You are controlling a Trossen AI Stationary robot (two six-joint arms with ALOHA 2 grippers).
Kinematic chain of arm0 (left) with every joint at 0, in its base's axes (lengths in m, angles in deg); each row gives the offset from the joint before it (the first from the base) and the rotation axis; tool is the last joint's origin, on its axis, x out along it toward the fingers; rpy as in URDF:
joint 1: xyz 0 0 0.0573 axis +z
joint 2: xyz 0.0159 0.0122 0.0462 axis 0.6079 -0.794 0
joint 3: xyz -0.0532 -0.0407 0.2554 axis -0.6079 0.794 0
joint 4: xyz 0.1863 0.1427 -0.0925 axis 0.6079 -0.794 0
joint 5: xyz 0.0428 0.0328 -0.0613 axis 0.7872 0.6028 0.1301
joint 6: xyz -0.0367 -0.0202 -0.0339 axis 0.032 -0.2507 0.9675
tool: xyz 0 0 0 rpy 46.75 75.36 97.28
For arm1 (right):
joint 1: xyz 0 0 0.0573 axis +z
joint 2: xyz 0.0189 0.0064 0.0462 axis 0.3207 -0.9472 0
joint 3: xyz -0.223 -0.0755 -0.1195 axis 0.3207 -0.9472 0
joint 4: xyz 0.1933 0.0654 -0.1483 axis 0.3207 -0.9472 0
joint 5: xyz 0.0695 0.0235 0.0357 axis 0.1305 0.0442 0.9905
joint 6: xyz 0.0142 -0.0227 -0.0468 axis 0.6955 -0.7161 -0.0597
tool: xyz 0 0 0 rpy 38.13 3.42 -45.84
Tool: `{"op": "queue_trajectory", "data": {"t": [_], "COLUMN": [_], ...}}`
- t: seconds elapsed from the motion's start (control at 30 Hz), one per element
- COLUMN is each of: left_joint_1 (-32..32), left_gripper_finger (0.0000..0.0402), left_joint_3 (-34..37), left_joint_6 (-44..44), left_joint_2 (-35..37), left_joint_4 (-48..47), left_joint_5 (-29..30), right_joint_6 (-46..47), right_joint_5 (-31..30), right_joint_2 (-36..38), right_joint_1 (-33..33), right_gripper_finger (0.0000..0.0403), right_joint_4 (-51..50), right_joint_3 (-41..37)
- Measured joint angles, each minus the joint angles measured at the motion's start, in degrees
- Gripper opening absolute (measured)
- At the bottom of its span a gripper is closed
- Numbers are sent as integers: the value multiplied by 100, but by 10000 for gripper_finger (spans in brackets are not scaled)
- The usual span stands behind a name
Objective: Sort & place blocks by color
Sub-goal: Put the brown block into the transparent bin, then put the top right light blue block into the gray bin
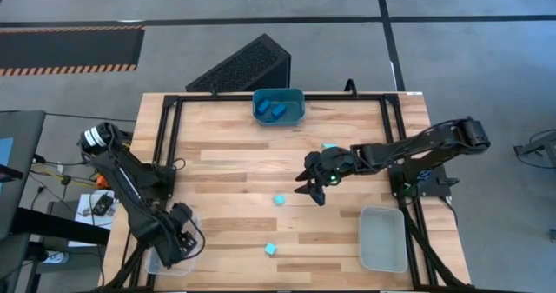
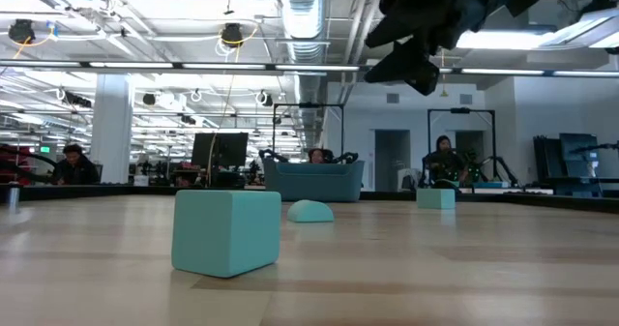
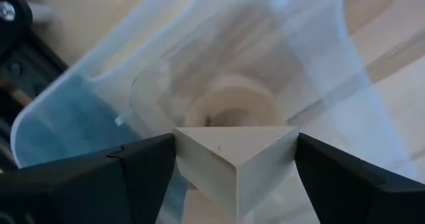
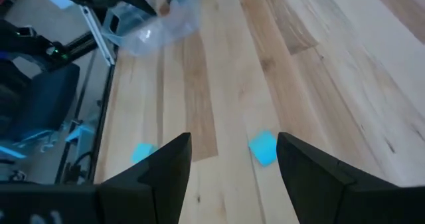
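My left gripper [image 1: 178, 241] is at the table's near left corner, pointing down and shut on a tan wooden wedge [image 3: 232, 151]. It hangs over a clear bin [image 3: 133, 38] in which a round tan wooden piece [image 3: 232, 101] lies. My right gripper [image 1: 314, 189] hovers open above mid-table. Below it, teal blocks rest flat on the wood: one [image 1: 279, 199] just ahead of its fingers [image 4: 263, 147], one nearer the front edge [image 1: 270, 249], one farther back [image 1: 328, 147]. My left gripper pinches the tan wedge between its two fingers, one on each of two opposite corners [image 3: 180, 151] of the wedge's triangular face. The fingers come from above, pointing down. The wedge sits with that face up, lifted clear above the clear bin's floor.
A blue bin [image 1: 278, 106] with blue blocks stands at the table's far edge. A grey-clear bin [image 1: 383, 238] sits at the near right. A black frame [image 1: 165, 136] runs along the table's sides. People show in the room behind the table.
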Motion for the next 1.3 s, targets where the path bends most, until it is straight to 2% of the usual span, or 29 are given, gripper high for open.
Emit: {"op": "queue_trajectory", "data": {"t": [0.1,0.33,0.5,0.83,0.93,1.0,1.13,1.3], "left_joint_1": [0,11,33,72,225,389,857,1531], "left_gripper_finger": [283,287,290,364,372,371,364,358], "left_joint_3": [5,7,7,7,7,4,-170,-360], "left_joint_6": [-196,-253,245,17,-59,-140,-578,-1602], "left_joint_2": [-76,-70,-68,-65,8,120,480,978], "left_joint_4": [-4,-146,-234,-265,-222,-196,-290,-134], "left_joint_5": [-209,40,-199,-272,-244,0,892,2639], "right_joint_6": [-122,-134,-134,101,128,251,180,-78], "right_joint_5": [10,155,170,170,166,162,125,-32], "right_joint_2": [155,552,717,703,715,719,718,713], "right_joint_1": [-71,-349,-489,-629,-658,-680,-784,-1004], "right_gripper_finger": [244,244,244,244,244,244,244,244], "right_joint_4": [-153,-581,-896,-1091,-1211,-1312,-1727,-2206], "right_joint_3": [-2,0,0,0,0,0,0,0]}}
